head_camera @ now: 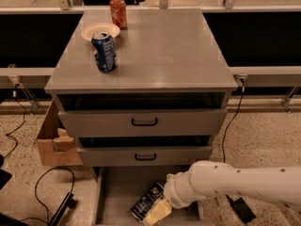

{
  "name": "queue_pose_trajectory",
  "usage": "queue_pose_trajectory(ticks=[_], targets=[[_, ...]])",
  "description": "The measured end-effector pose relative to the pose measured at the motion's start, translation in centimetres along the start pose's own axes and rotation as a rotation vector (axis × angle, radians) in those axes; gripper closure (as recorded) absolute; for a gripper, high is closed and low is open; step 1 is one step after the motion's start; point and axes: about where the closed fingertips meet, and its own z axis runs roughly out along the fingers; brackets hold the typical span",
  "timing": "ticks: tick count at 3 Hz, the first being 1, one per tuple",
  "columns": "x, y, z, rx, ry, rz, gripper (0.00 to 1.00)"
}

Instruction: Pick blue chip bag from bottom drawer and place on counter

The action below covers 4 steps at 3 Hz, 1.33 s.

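Observation:
The blue chip bag (146, 200), dark navy with white lettering, lies tilted in the open bottom drawer (115, 192) at the foot of the grey cabinet. My gripper (157, 213), cream coloured, reaches in from the right on the white arm and hangs over the bag's lower right end, covering part of it. The counter (160, 51) is the cabinet's broad grey top.
A red soda can (118, 12) and a small white plate (100, 31) stand at the counter's back left, a blue soda can nearer its front left. Two upper drawers with black handles (144, 122) sit slightly open. A cardboard box (54, 140) and cables lie on the floor at left.

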Motion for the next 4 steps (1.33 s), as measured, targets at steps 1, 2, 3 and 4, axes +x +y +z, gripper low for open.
queue_pose_trajectory(ticks=[1, 2, 3, 4], targets=[[0.9, -2.8, 5.8, -0.01, -0.002, -0.018, 0.0], [1.3, -5.7, 9.1, -0.023, 0.027, 0.003, 0.0], [1.4, -6.2, 9.5, -0.024, 0.03, 0.01, 0.0], [2.3, -7.8, 10.9, -0.022, 0.033, 0.018, 0.0]])
